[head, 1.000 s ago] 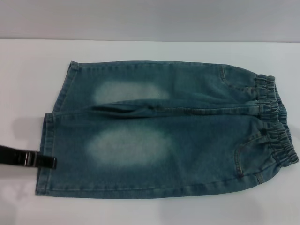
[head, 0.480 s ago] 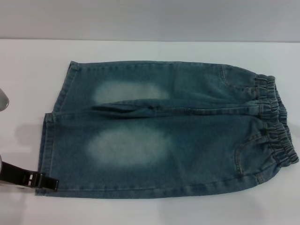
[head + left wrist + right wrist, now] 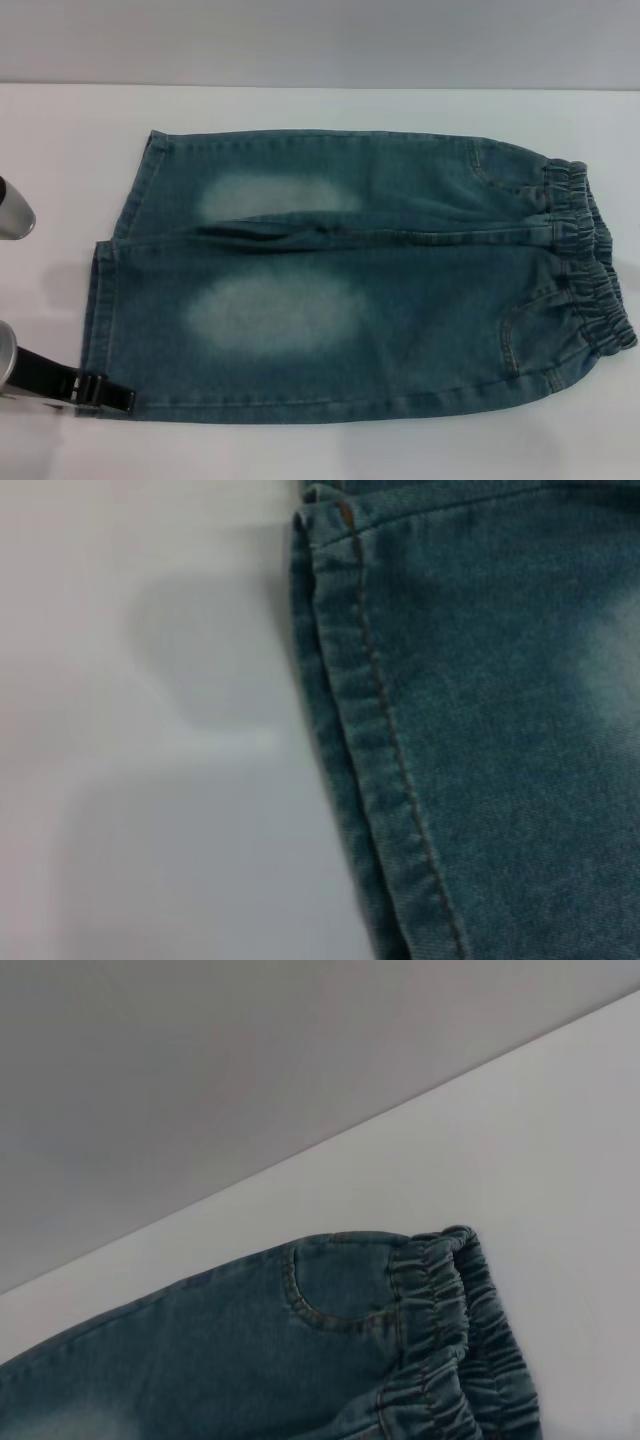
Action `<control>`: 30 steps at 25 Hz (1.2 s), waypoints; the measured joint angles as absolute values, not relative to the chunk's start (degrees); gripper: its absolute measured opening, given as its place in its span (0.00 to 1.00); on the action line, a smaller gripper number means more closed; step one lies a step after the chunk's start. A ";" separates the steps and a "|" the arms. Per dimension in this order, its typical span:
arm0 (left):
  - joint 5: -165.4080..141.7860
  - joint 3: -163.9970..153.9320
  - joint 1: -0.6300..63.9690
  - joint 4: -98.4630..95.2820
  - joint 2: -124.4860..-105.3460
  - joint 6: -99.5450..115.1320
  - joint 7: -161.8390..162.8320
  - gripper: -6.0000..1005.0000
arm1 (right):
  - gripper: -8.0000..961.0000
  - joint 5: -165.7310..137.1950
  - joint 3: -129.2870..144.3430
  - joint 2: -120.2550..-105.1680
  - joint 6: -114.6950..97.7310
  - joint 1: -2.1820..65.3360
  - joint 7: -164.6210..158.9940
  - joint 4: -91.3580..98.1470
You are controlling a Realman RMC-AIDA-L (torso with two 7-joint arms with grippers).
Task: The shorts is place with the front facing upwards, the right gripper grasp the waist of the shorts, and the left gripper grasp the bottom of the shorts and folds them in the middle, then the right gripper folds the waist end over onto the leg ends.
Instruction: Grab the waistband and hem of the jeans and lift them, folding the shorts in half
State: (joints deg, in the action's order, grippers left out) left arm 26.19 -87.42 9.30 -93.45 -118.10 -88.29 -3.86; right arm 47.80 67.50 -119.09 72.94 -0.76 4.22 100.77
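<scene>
At the lower left of the head view, the left gripper point(image 3: 105, 392) sits at the near corner of the bottom of the shorts point(image 3: 97, 310) – I cannot tell whether it is open. The shorts point(image 3: 350, 280) lie flat mid-frame on the white table point(image 3: 320, 105) – waistband at right

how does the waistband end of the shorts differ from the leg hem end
The waistband is puckered and gathered into ruffles; the leg hems lie flat and straight with a narrow stitched line. The waistband lies on the robot's right with no pincer near it in the head view; the leg hems lie on its left, where the left pincer sits at the near corner. Both are the same blue-green denim, lying on the white table.
</scene>
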 joint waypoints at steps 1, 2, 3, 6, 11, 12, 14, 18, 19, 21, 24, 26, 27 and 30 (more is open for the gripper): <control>26.23 -87.62 9.66 -93.03 -118.14 -88.35 -3.86 0.84 | 0.72 47.80 67.48 -119.09 72.95 -0.72 4.22 100.77; 26.23 -87.66 9.79 -92.85 -118.15 -88.35 -3.86 0.84 | 0.72 47.80 67.40 -119.09 72.95 -0.64 4.22 100.79; 26.23 -87.65 10.11 -92.40 -118.13 -88.33 -3.86 0.84 | 0.72 47.81 67.31 -119.09 72.95 -0.60 4.21 100.82; 26.09 -87.64 11.37 -91.00 -118.01 -88.40 -4.08 0.82 | 0.72 47.91 67.11 -119.09 72.95 -0.53 4.20 100.95; 26.06 -87.63 12.06 -90.35 -117.95 -88.61 -4.32 0.78 | 0.72 48.07 66.99 -119.04 73.05 -0.39 4.14 100.96; 25.94 -87.47 13.19 -89.60 -117.89 -89.14 -4.46 0.78 | 0.72 48.08 66.97 -119.02 73.07 -0.35 4.14 100.92; 26.11 -87.45 13.23 -89.92 -118.03 -89.18 -4.45 0.76 | 0.72 48.10 66.97 -119.01 73.12 -0.35 4.14 100.86; 26.11 -87.35 13.29 -91.18 -118.05 -89.61 -4.25 0.72 | 0.72 48.13 66.96 -119.00 73.19 -0.37 4.15 100.84; 26.11 -87.35 13.29 -91.18 -118.05 -89.61 -4.25 0.71 | 0.72 48.14 66.96 -119.00 73.20 -0.42 4.14 100.83; 26.07 -87.33 13.30 -91.12 -118.00 -89.83 -4.29 0.69 | 0.72 48.15 66.97 -119.00 73.23 -0.47 4.14 100.82; 26.07 -87.33 13.30 -91.12 -118.00 -89.83 -4.29 0.58 | 0.72 48.17 67.00 -119.04 73.28 -0.53 4.13 100.81; 25.86 -87.29 13.34 -91.14 -117.96 -90.42 -4.39 0.50 | 0.72 48.17 67.00 -119.05 73.28 -0.58 4.13 100.81; 25.86 -87.24 13.42 -91.19 -117.92 -90.69 -4.44 0.46 | 0.72 48.17 66.99 -119.06 73.28 -0.58 4.12 100.81; 25.90 -87.18 13.69 -92.02 -117.87 -91.23 -4.57 0.35 | 0.72 48.17 67.05 -119.12 73.28 -0.64 4.06 100.86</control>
State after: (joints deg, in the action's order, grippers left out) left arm 25.90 -87.18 13.69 -92.02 -117.87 -91.23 -4.57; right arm 48.17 67.05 -119.12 73.28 -0.64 4.05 100.86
